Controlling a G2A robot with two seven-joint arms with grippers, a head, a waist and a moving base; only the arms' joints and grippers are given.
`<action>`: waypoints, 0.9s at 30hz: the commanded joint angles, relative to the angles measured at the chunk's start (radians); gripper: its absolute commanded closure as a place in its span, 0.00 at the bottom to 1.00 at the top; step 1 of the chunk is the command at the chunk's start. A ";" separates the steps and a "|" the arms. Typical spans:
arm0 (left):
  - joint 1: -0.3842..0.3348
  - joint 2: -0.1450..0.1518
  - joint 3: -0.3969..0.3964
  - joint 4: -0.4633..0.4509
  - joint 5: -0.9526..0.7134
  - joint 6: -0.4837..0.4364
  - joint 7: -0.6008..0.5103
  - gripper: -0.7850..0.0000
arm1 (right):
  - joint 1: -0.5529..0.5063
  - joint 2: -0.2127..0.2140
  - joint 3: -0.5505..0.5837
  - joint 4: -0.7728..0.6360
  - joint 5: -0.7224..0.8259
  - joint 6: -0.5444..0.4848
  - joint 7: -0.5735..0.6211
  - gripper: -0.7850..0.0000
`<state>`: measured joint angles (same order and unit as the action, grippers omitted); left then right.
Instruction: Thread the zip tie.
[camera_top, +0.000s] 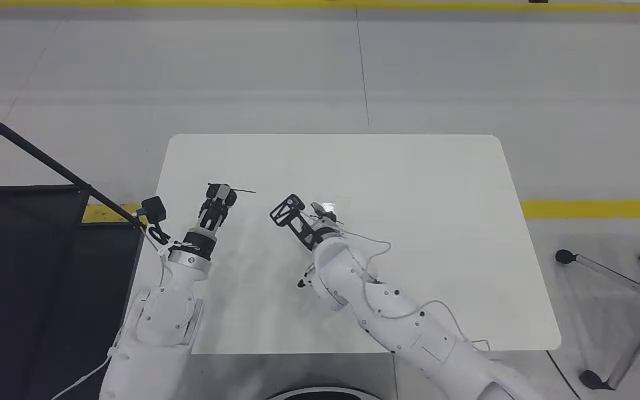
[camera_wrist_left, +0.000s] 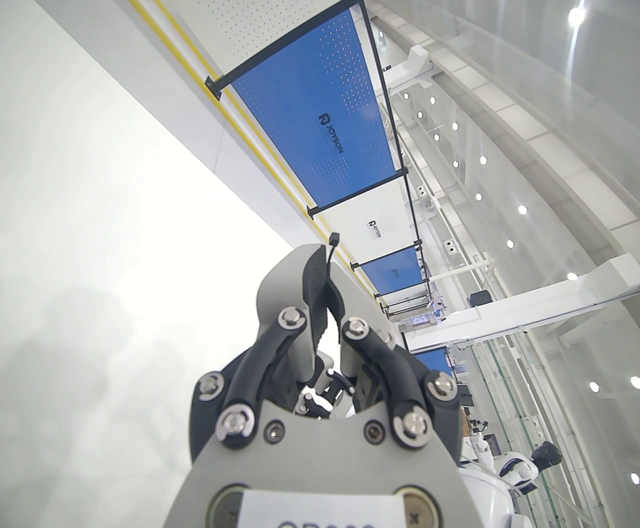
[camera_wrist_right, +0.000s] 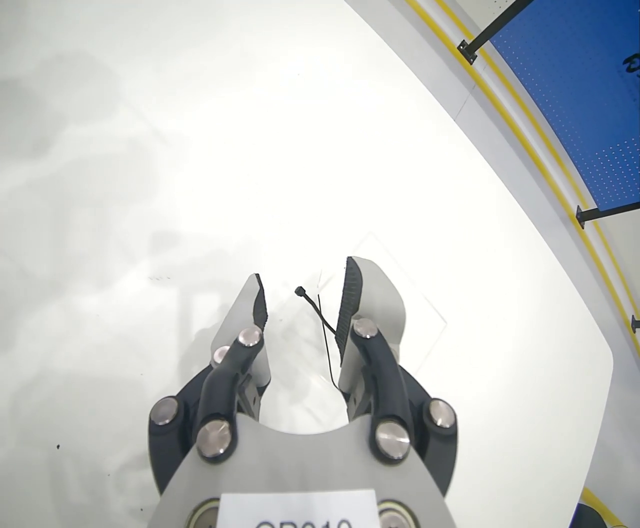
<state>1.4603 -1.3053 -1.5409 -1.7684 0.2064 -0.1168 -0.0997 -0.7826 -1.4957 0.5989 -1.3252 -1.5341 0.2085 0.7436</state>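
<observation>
Zip tie is pinched in my left gripper. The pads are pressed together on the strap, and the head pokes out just past the fingertips. In the top view that gripper hangs over the left part of the table, with a thin black end of the tie sticking out sideways toward the other arm. My right gripper is near it, a little apart, fingers spread and nothing clamped. Between those fingers I see a black strand with a small head, one stretch running up against one of the pads. I cannot tell whether it lies on the table below or leans on the pad, nor whether it is another tie. As I judge it, only the pick-up is done: one end is secured, but no tail has gone through a head and I see no closed loop. What is left is the real work: gripping the free end, lining it up with the head's slot and pushing it through. With a strap this thin and floppy, I expect alignment to be the hard part.
</observation>
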 joint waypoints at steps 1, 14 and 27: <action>0.000 0.000 0.000 0.000 0.000 0.000 0.000 1.00 | -0.002 -0.004 0.005 0.006 -0.004 -0.002 0.004 0.58; 0.000 0.000 0.000 0.000 0.000 0.000 0.000 1.00 | -0.009 -0.034 0.033 0.035 -0.034 -0.024 0.007 0.66; 0.000 0.000 0.000 0.000 0.000 0.000 0.000 1.00 | -0.033 -0.055 0.065 0.027 -0.091 -0.026 0.004 0.82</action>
<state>1.4603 -1.3053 -1.5409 -1.7684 0.2064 -0.1168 -0.0997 -0.8128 -1.5495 0.6617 -1.2945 -1.6187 0.1819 0.7466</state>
